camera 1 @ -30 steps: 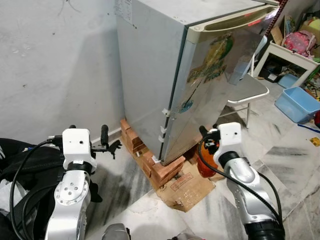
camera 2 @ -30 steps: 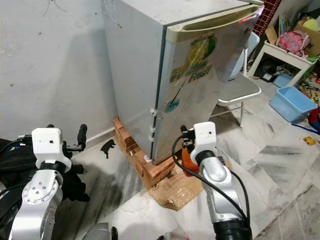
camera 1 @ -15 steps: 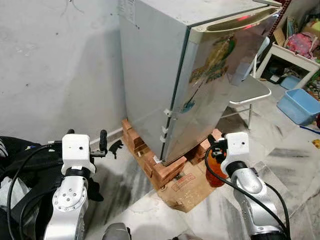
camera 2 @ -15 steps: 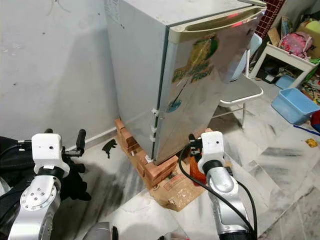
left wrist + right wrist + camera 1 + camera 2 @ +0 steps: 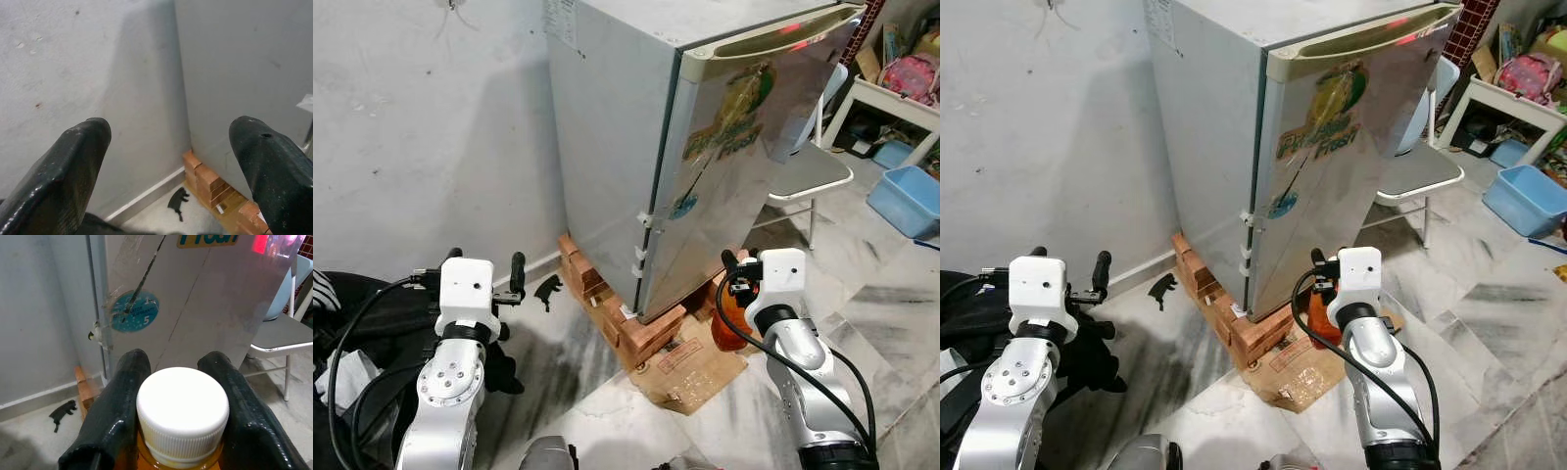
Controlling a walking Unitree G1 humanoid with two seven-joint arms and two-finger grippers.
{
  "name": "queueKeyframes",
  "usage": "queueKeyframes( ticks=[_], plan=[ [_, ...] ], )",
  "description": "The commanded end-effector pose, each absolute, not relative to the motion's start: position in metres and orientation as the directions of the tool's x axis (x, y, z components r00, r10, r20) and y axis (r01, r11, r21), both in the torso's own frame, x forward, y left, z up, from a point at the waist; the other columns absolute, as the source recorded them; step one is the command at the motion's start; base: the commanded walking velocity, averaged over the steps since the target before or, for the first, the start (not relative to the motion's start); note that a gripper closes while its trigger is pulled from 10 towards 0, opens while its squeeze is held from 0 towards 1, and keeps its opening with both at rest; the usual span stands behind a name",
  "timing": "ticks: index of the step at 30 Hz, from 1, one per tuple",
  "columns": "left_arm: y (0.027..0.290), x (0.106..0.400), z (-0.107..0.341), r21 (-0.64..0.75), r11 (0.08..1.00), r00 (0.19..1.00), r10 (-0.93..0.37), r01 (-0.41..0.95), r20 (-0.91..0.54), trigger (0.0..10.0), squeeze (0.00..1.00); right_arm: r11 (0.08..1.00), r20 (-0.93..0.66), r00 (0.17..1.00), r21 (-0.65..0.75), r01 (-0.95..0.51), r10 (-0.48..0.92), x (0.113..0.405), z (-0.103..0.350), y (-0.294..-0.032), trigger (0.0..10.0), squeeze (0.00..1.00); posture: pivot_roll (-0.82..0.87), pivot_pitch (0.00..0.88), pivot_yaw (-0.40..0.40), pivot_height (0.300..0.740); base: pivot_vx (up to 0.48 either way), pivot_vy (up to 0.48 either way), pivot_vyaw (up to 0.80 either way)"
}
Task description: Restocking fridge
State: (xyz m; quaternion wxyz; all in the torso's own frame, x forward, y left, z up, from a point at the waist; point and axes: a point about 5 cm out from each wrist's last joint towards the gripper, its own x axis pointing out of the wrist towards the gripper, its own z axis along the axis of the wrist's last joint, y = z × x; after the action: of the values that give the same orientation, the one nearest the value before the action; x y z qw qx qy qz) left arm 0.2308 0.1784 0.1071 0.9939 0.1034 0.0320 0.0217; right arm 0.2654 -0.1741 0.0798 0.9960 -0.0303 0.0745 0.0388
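Observation:
A small grey fridge [image 5: 705, 147] with its door shut stands on red bricks [image 5: 626, 323] against a white wall. My right gripper [image 5: 736, 279] is shut on an orange bottle [image 5: 729, 318] with a white cap [image 5: 182, 411], held low in front of the fridge door. In the right wrist view the two black fingers [image 5: 122, 401] clasp the bottle just under the cap. My left gripper [image 5: 484, 279] is open and empty, raised to the left of the fridge and facing the wall; its fingers [image 5: 68, 171] stand wide apart in the left wrist view.
Flattened cardboard [image 5: 690, 362] lies on the marble floor under the bricks. A white chair [image 5: 808, 176] stands right of the fridge, a blue tub [image 5: 906, 201] and a cluttered shelf [image 5: 901, 93] beyond it. A small black object [image 5: 548, 290] lies by the wall. Dark bags [image 5: 352, 323] sit at my left.
The whole view has shifted slightly as the camera moved. My right gripper with the orange bottle has shifted right. The left arm has kept its pose.

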Motion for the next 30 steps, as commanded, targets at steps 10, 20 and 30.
queueKeyframes(
  ticks=[10, 20, 30],
  plan=[
    [0.172, 0.247, 0.123, 0.177, 0.984, 1.000, 0.014, -0.010, -0.017, 10.0, 0.00, 0.995, -0.057, 0.994, 0.014, -0.094, 0.094, 0.287, 0.109, -0.163, 10.0, 0.00, 0.08, 0.000, -0.048, 0.740, 0.000, 0.000, 0.00],
    [0.173, 0.245, 0.119, 0.181, 0.984, 0.998, 0.013, -0.002, -0.059, 10.0, 0.00, 0.993, -0.070, 0.991, 0.043, -0.110, 0.113, 0.288, 0.110, -0.162, 10.0, 0.00, 0.09, 0.000, -0.062, 0.740, 0.000, 0.000, -0.22],
    [0.173, 0.248, 0.120, 0.149, 0.989, 0.998, 0.021, -0.011, -0.062, 10.0, 0.00, 0.990, -0.083, 0.987, 0.031, -0.136, 0.138, 0.284, 0.107, -0.157, 10.0, 0.00, 0.08, 0.000, -0.071, 0.740, 0.000, 0.044, -0.80]
  ],
)
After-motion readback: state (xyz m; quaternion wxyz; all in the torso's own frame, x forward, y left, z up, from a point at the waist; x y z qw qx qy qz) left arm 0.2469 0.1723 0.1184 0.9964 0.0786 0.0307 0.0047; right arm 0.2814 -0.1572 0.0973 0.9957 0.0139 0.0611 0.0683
